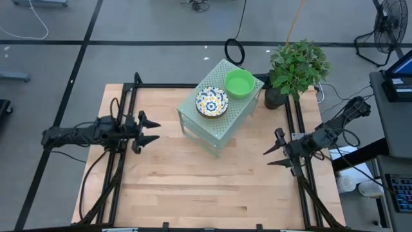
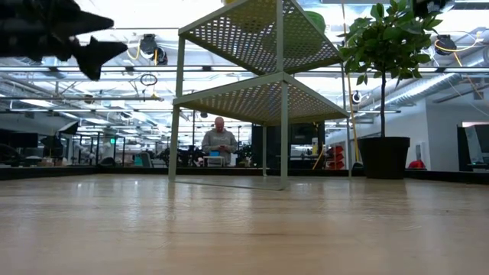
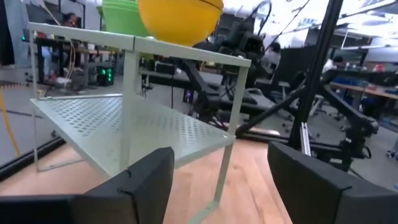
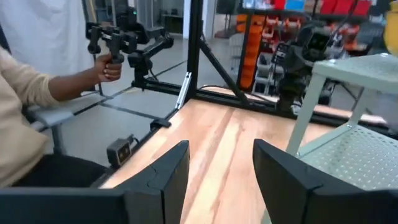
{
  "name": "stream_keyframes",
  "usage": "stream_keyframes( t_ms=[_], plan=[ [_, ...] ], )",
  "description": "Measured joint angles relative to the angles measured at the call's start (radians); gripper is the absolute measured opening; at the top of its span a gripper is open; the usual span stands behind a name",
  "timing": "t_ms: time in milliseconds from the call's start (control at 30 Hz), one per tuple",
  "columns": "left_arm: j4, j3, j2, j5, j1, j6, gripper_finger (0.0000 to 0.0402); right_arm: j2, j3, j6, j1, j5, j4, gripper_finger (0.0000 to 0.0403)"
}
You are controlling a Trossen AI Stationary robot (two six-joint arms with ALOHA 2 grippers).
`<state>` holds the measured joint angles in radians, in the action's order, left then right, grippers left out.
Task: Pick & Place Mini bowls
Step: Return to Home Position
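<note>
Two mini bowls stand on the top of the pale-green perforated shelf (image 1: 222, 125): a white floral bowl (image 1: 212, 102) and a plain green bowl (image 1: 239, 83) just beyond it. In the left wrist view the floral bowl (image 3: 180, 18) shows a yellow outside, with the green bowl (image 3: 121, 15) next to it. No other bowls show. My left gripper (image 1: 151, 130) hovers open to the left of the shelf, raised off the table (image 2: 84, 42). My right gripper (image 1: 273, 154) hovers open to the shelf's right and nearer side. Both hold nothing.
A potted plant (image 1: 293, 71) stands at the table's far right corner beside the shelf. The shelf has a lower perforated deck (image 3: 137, 130). Black frame rails (image 1: 125, 161) run along both table sides. A person's hand (image 4: 112, 68) holds a handle beyond the table. Bare wood (image 1: 206, 187) lies near.
</note>
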<state>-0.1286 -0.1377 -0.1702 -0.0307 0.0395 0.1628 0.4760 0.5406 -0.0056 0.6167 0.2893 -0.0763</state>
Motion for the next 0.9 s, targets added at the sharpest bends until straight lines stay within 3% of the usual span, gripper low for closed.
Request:
stream_keyframes(
  t_ms=[233, 467, 700, 900],
  plan=[
    [-0.043, 0.125, 0.11, 0.002, -0.003, -0.036, 0.025, -0.23, -0.199, -0.009, 0.0, 0.075, 0.089, 0.0164],
    [-0.026, 0.123, 0.112, 0.005, -0.003, -0.064, 0.0263, -0.472, -0.357, -0.039, 0.0, 0.146, 0.114, 0.0164],
    [-0.016, 0.123, 0.109, 0.006, -0.003, -0.057, 0.0269, -0.472, -0.437, -0.078, -0.003, 0.254, 0.184, 0.0164],
    [-0.003, 0.123, 0.103, 0.006, -0.003, -0.048, 0.0257, -0.473, -0.517, -0.122, -0.012, 0.259, 0.317, 0.0164]
  ],
)
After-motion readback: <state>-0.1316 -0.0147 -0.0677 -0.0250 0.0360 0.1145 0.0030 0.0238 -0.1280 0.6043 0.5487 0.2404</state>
